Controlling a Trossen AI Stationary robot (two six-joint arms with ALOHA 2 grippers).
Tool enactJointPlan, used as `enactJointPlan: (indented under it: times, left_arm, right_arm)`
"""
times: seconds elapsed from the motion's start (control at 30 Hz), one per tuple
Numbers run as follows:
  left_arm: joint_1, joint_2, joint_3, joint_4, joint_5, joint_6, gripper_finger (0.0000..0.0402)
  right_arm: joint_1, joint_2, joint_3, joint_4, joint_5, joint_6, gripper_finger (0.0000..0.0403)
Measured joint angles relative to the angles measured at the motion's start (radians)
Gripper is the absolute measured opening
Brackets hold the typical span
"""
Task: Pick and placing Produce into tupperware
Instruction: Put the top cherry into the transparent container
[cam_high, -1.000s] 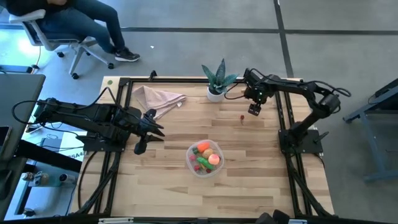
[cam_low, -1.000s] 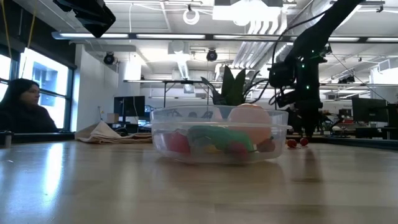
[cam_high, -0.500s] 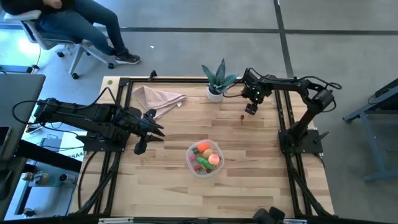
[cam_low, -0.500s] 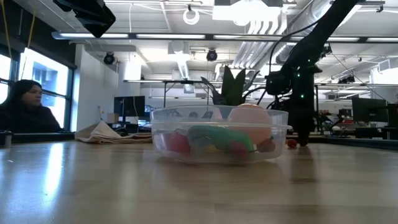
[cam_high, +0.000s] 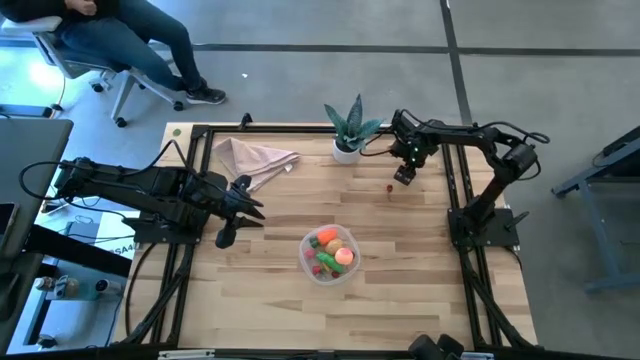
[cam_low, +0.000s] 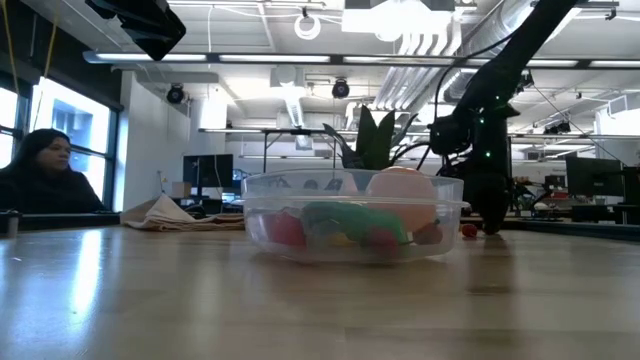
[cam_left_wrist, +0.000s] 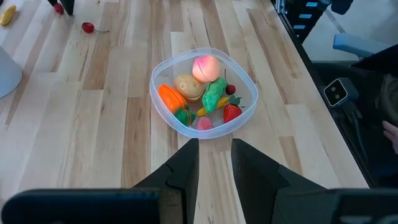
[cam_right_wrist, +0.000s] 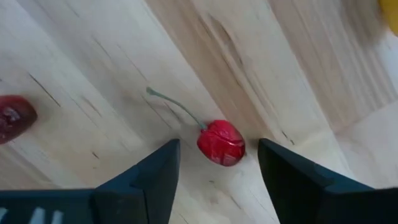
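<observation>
The right gripper (cam_high: 402, 178) hangs low over the worktop (cam_high: 280, 300) near its far right corner, close to the potted plant (cam_high: 348, 128). Its two fingers (cam_right_wrist: 152, 177) stand apart, one on each side of a small red cherry (cam_right_wrist: 220, 142) that lies on the wood between them; neither finger touches it, so the cherry is not grasped. The cherry's thin green stem (cam_right_wrist: 174, 107) lies flat on the boards and points away from the gripper, so the long axis of fruit and stem runs forward out of the gap between the fingers. A second red piece (cam_right_wrist: 13, 116) lies on the wood well off to one side of the cherry, outside the fingers. From above only one small red spot (cam_high: 389, 187) shows just beside the gripper, towards the middle of the worktop.

The clear round tub (cam_high: 330, 253) sits near the middle of the worktop, a little towards the near edge. It holds a pink peach (cam_left_wrist: 206, 67), an orange carrot (cam_left_wrist: 169, 98), a green cucumber (cam_left_wrist: 214, 94) and a red strawberry (cam_left_wrist: 232, 112), among other pieces, packed close together. The carrot and the cucumber each lie slantwise in the tub.

The left gripper (cam_high: 243, 203) waits over the left part of the worktop, its fingers (cam_left_wrist: 185, 169) a little apart with nothing between them, pointing towards the tub. A beige cloth (cam_high: 255, 160) lies crumpled near the far left corner
</observation>
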Motion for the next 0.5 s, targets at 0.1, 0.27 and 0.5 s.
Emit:
enactJointPlan:
  times: [0.1,0.27,0.5]
  left_arm:
    - [0.0,0.0,0.0,0.0,0.0,0.0,0.0083]
    - [0.0,0.0,0.0,0.0,0.0,0.0,0.0083]
    - [0.0,0.0,0.0,0.0,0.0,0.0,0.0083]
  right_arm:
    - [0.0,0.0,0.0,0.02,-0.001,0.0,0.0198]
    - [0.0,0.0,0.0,0.046,-0.001,0.003,0.0195]
    - [0.0,0.0,0.0,0.023,0.01,0.024,0.0194]
